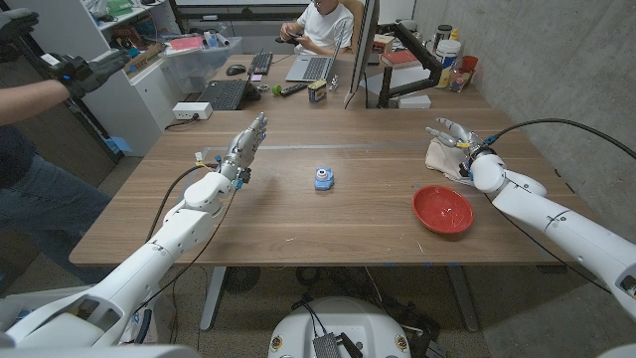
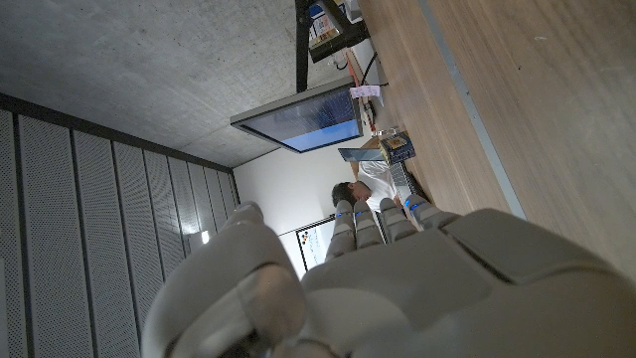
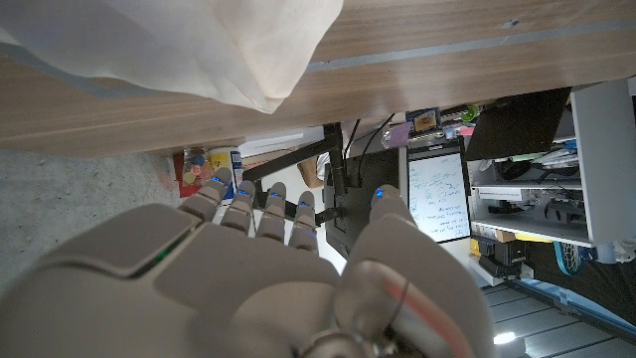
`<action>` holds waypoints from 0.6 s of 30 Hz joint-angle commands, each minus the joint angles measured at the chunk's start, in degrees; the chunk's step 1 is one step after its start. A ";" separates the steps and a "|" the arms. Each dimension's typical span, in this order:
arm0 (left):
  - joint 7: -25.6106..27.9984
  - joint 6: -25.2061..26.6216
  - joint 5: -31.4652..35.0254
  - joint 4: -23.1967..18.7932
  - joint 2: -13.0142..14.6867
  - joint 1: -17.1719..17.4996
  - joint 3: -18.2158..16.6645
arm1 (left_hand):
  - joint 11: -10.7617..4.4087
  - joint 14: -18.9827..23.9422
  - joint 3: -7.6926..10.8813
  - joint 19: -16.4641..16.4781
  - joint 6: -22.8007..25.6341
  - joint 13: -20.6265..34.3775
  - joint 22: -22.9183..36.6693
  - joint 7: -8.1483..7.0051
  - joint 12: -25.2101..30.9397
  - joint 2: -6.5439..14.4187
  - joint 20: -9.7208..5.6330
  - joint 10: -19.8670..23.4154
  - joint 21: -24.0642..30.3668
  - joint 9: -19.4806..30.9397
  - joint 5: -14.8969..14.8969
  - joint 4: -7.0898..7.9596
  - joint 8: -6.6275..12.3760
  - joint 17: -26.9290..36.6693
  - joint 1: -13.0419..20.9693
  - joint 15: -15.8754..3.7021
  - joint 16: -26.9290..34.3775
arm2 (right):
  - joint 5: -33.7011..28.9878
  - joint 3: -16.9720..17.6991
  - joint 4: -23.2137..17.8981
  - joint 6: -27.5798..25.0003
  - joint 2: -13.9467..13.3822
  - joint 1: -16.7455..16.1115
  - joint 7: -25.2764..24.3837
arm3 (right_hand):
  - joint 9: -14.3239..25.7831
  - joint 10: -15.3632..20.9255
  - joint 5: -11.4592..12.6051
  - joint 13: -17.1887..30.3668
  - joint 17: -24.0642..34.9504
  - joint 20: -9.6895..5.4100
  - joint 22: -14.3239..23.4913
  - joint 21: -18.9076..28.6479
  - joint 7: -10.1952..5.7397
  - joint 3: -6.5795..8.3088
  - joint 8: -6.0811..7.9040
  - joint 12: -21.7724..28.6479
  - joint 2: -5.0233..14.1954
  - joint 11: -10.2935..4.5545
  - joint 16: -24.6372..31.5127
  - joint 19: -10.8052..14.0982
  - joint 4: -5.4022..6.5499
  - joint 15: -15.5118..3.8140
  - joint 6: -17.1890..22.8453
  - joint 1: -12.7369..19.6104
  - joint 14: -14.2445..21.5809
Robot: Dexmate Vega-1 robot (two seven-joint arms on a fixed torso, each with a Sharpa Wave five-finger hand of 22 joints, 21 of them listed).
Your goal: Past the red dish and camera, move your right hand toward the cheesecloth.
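A wooden surface (image 1: 348,214) holds a red dish (image 1: 443,209) near the right edge and a small blue camera (image 1: 324,179) at centre. The right hand (image 1: 452,134), fingers apart and empty, hovers over the white cheesecloth (image 1: 442,157) beyond the dish. The left hand (image 1: 245,145), fingers extended, holds nothing.

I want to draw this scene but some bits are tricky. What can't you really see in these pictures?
1. The cheesecloth behind the right hand: in the head view the hand covers part of the cloth.
2. The whole cheesecloth: in the right wrist view the picture's edge cuts it off.
3. The little blue camera: too small in the head view to make out details.
4. The left hand's back: the left wrist view shows its palm side.
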 commanded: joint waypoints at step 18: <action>-0.13 -0.01 0.09 0.46 -0.15 -0.14 0.15 | -0.52 -0.47 -0.29 -0.49 0.67 0.16 0.20 0.03 0.29 0.55 1.03 0.05 -0.07 0.24 -0.16 0.05 0.11 0.13 0.18 -0.11 0.22 | -2.61 -2.26 -0.25 -7.37 -0.81 1.97 3.58 | 0.25 0.14 0.12 0.34 0.17 1.61 0.20 -0.35 -0.72 -0.26 0.77 0.50 -0.38 0.26 0.16 -0.63 -0.27 0.73 0.95 0.08 -0.29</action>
